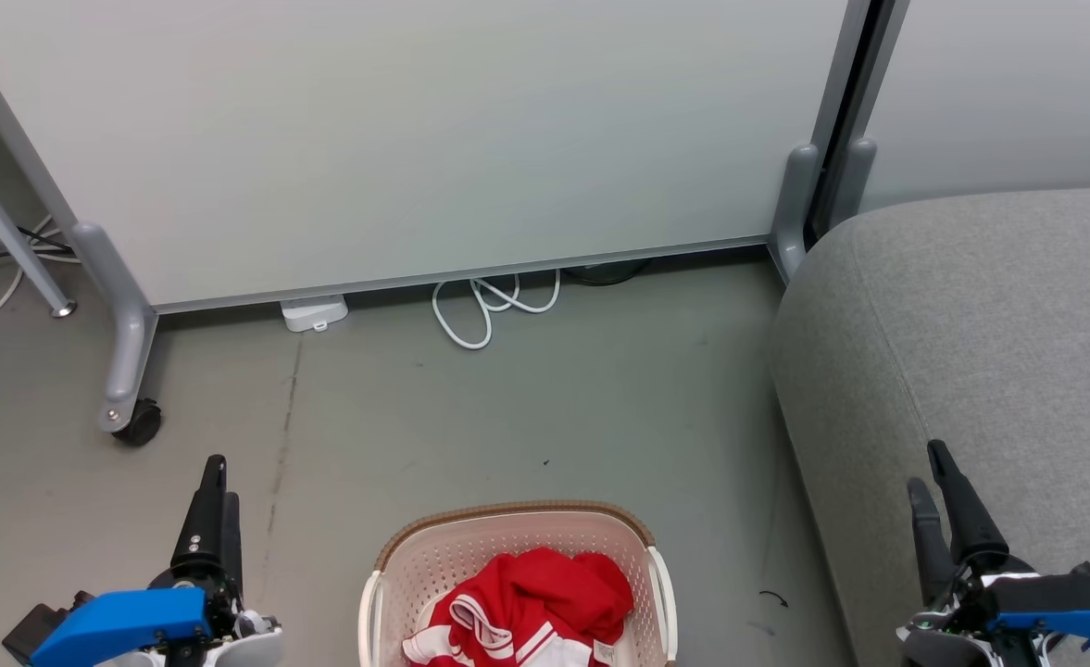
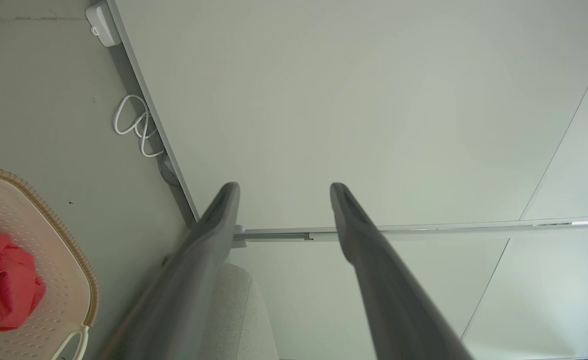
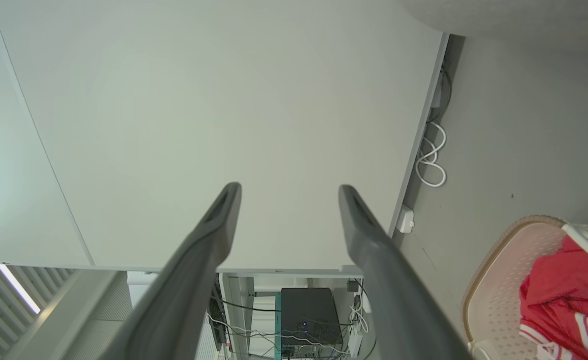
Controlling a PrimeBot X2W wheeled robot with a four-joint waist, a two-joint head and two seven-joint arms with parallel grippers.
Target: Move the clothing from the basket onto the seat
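Head view looks down on the basket (image 1: 517, 509) standing on the grey floor (image 1: 526, 408) at the bottom middle, with the clothing (image 1: 545, 593) bunched inside it, red fabric with white panels and striped trim lying below the brown rim. The seat (image 1: 989, 333) fills the right side, its rounded edge near the basket but not touching it. The left gripper (image 1: 220, 477) hangs over bare floor to the basket's left, well apart from it. The right gripper (image 1: 926, 465) sits over the front part of the seat. Each wrist view shows its own two dark fingers spread apart with nothing between them, aimed at the pale partition panel (image 1: 415, 139) behind. A white cable (image 1: 489, 310) lies coiled at the panel's foot.
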